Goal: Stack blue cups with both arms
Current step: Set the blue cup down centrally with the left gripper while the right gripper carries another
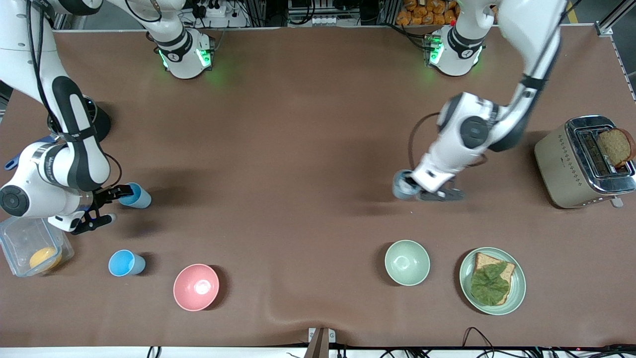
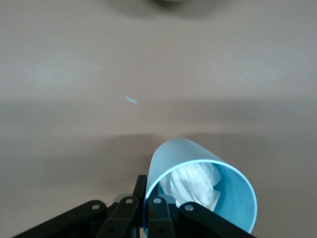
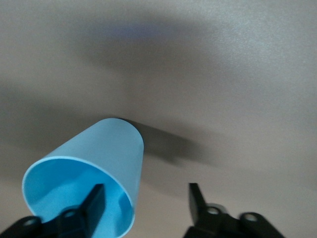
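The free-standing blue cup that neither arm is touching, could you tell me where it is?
In the front view, the free blue cup stands toward the right arm's end of the table, between the clear container and the pink bowl.

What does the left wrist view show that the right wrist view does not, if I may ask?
Only the left wrist view: a crumpled white wad inside the paler cup, and the left gripper with jaws shut on its rim. Only the right wrist view: an empty blue cup, the right gripper with jaws open, one inside, one outside. Both: a cup at the gripper, above the brown table.
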